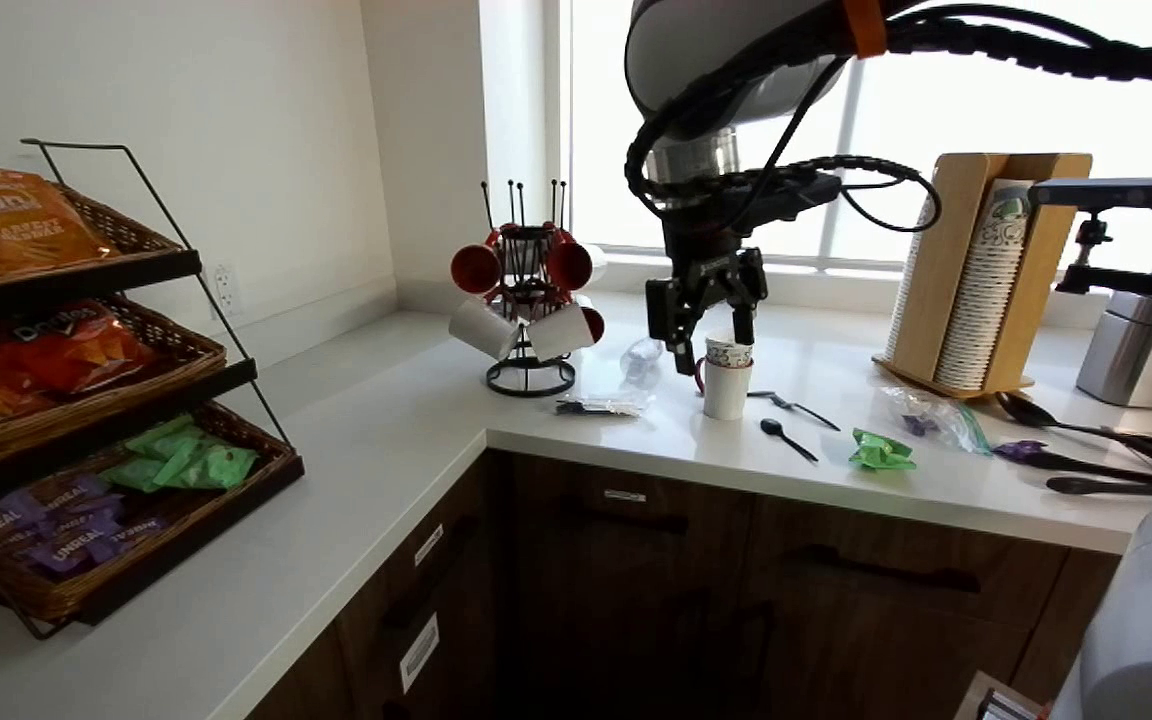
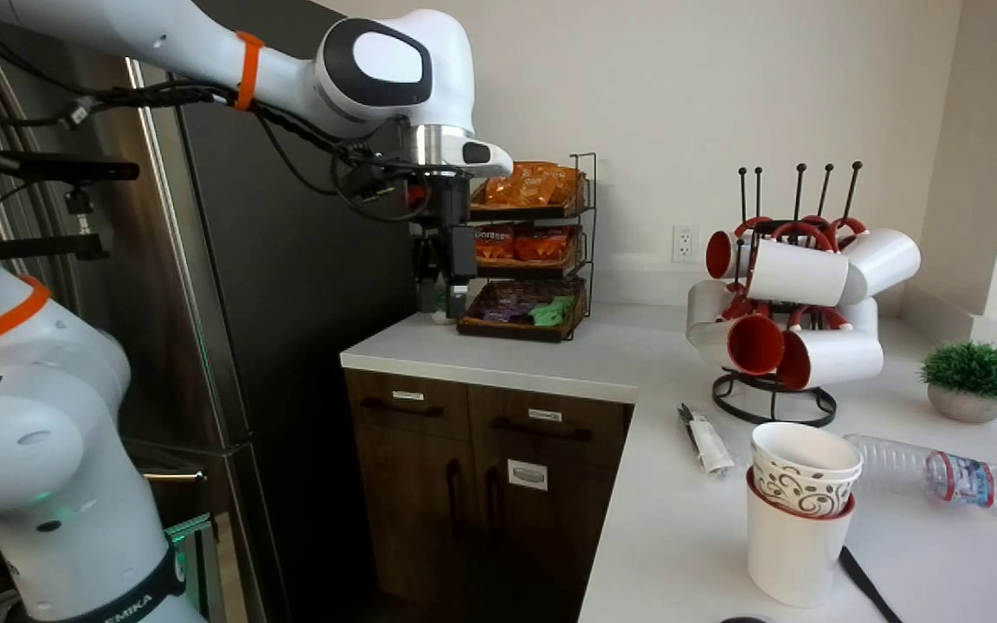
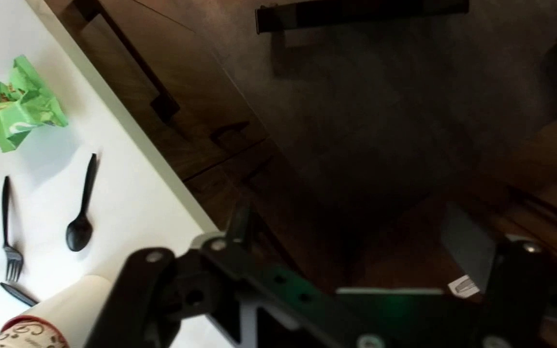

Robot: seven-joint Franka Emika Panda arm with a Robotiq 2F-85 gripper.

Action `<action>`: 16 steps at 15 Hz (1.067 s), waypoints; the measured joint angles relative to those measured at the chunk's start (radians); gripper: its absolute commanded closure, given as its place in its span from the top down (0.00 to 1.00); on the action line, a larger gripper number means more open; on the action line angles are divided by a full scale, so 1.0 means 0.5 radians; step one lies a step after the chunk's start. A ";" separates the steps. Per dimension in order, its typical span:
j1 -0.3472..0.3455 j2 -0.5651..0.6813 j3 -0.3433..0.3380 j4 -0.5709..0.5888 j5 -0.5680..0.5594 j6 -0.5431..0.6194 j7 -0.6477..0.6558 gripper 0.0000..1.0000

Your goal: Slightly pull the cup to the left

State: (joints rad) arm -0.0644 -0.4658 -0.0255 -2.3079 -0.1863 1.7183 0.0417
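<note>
All three views share the white cylindrical red-rimmed cup (image 2: pixel 795 554). Well back from it in an exterior view, facing bright glass window (image 1: pixel 891 135) behind cup; near it in an exterior view, facing flat cream wall (image 2: pixel 680 112). Wrist view looks steeply down beside cup.

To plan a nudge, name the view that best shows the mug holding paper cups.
An exterior view: the mug stands large, unobstructed. In an exterior view it looks small, though its red handle shows. The wrist view catches only part, at the bottom edge.
</note>
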 measured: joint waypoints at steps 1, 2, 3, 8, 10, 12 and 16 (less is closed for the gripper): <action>-0.025 0.004 -0.032 0.001 -0.020 0.046 -0.005 1.00; -0.044 0.014 -0.062 0.007 -0.043 0.083 -0.019 1.00; -0.059 0.031 -0.090 0.019 -0.060 0.110 -0.056 1.00; -0.091 0.274 -0.178 0.220 -0.180 0.228 -0.236 1.00; -0.092 0.423 -0.204 0.345 -0.202 0.303 -0.343 1.00; -0.097 0.591 -0.230 0.493 -0.206 0.359 -0.454 1.00; -0.137 0.931 -0.281 0.842 -0.217 0.368 -0.718 1.00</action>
State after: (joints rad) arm -0.1331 -0.0005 -0.1659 -1.8867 -0.2945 1.9025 -0.3174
